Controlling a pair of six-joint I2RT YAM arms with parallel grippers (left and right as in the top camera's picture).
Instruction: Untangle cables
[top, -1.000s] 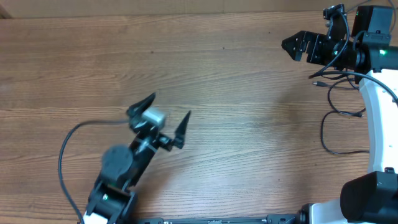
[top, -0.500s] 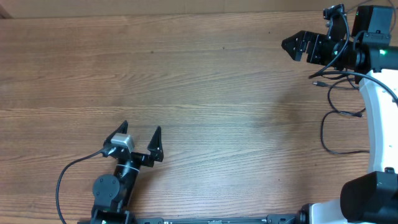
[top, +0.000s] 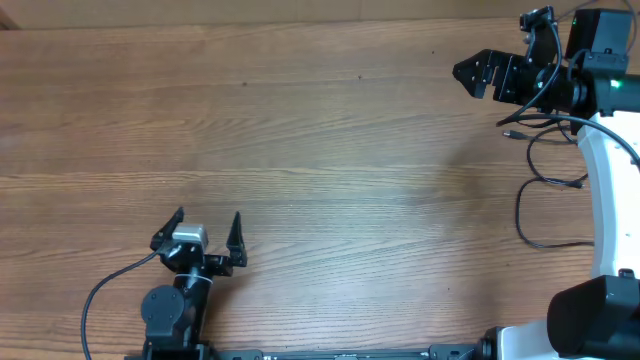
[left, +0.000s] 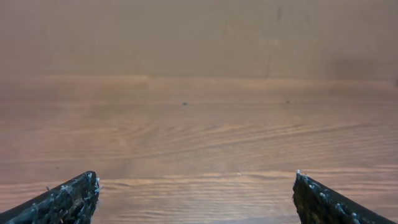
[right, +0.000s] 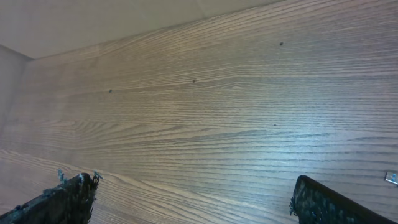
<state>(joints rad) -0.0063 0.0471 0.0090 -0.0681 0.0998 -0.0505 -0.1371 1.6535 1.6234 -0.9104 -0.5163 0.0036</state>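
Lying near the right edge of the table (top: 320, 150), the cables (top: 512, 132) are seen as thin black loops just beside the white right arm (top: 610, 170), with one silver-tipped plug turned toward the middle. The left gripper (top: 207, 218) is found at the near edge, well apart from them, its fingers spread wide and holding nothing. The right gripper (top: 465, 72) is seen at the far right corner, near the cables, its fingers likewise spread.

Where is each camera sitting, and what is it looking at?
Overhead: above the table, looking down at the left tool, right tool and cables.
Left wrist: on the left arm, facing across the table; its fingertips show.
Right wrist: on the right arm, tilted toward the table; its fingertips show.
Shared: both wrist views show the table.
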